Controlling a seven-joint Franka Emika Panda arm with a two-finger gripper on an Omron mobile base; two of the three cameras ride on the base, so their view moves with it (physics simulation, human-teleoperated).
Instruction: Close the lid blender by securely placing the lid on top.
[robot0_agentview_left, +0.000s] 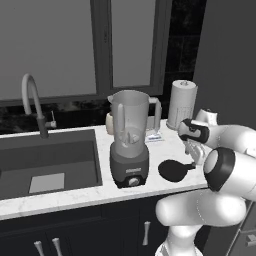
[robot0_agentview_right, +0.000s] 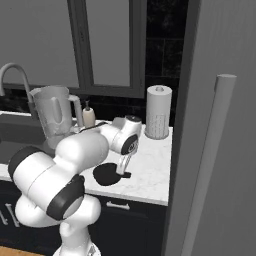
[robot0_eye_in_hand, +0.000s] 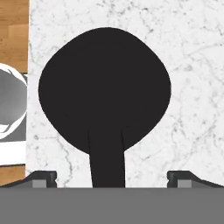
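Note:
The lid (robot0_eye_in_hand: 105, 87), a flat black disc, lies on the white marble counter with its tab pointing toward my hand. In the base views the lid (robot0_agentview_left: 172, 170) (robot0_agentview_right: 106, 175) rests to the right of the blender (robot0_agentview_left: 130, 145) (robot0_agentview_right: 52, 117), whose clear jar stands upright and uncovered on its dark grey base. My gripper (robot0_eye_in_hand: 111, 178) (robot0_agentview_left: 194, 159) (robot0_agentview_right: 121, 167) hangs low over the tab, open, one fingertip (robot0_eye_in_hand: 43, 177) on each side of it with wide gaps. Nothing is held.
A white perforated cylinder (robot0_agentview_left: 182, 105) (robot0_agentview_right: 158, 112) stands at the back right of the counter. The sink (robot0_agentview_left: 50, 160) and faucet (robot0_agentview_left: 32, 100) lie left of the blender. A soap bottle (robot0_agentview_right: 89, 116) sits behind it. A tall grey panel (robot0_agentview_right: 215, 150) bounds the right side.

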